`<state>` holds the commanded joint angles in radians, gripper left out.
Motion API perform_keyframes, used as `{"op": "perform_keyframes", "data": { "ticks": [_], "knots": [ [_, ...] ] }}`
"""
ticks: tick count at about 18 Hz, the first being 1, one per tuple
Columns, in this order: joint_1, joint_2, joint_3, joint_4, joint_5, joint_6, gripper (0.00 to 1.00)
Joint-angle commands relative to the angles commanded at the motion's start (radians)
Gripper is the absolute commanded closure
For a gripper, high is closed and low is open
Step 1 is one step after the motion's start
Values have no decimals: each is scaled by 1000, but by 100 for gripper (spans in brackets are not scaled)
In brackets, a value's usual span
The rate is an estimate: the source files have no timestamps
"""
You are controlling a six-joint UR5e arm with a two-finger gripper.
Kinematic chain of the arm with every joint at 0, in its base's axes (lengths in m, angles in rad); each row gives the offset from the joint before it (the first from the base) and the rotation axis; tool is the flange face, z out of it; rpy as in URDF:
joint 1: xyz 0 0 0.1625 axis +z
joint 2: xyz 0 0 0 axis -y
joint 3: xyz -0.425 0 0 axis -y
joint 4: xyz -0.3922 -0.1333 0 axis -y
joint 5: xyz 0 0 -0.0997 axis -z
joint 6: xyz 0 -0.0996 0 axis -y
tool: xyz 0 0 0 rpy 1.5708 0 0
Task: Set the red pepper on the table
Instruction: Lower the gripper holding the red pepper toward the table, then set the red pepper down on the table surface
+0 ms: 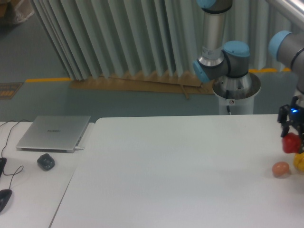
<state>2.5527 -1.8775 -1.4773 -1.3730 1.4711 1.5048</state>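
Your gripper [291, 137] holds the red pepper [290, 143] between its fingers, at the far right edge of view. The table [180, 171] lies directly below the pepper, but you probably need to carry it left as well as lower it.

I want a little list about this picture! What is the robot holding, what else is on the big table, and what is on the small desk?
gripper: at the right edge, above the table, shut on the red pepper
red pepper: held in the air, not yet on the table
table: big, white
orange-pink egg-like ball: on the table, lower left of the pepper
yellow object: at the right edge, partly cut off
small desk: closed laptop, dark mouse, cables
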Motion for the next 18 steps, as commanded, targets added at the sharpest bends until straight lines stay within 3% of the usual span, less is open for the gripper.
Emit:
{"op": "perform_keyframes", "data": {
  "ticks": [2,9,13,18],
  "knots": [
    [-25,-26,0,46,2,-6,75],
    [-101,-91,9,107,2,-35,75],
    [-137,-127,11,124,87,-35,75],
    [-143,-150,9,149,106,-35,75]
  ]
}}
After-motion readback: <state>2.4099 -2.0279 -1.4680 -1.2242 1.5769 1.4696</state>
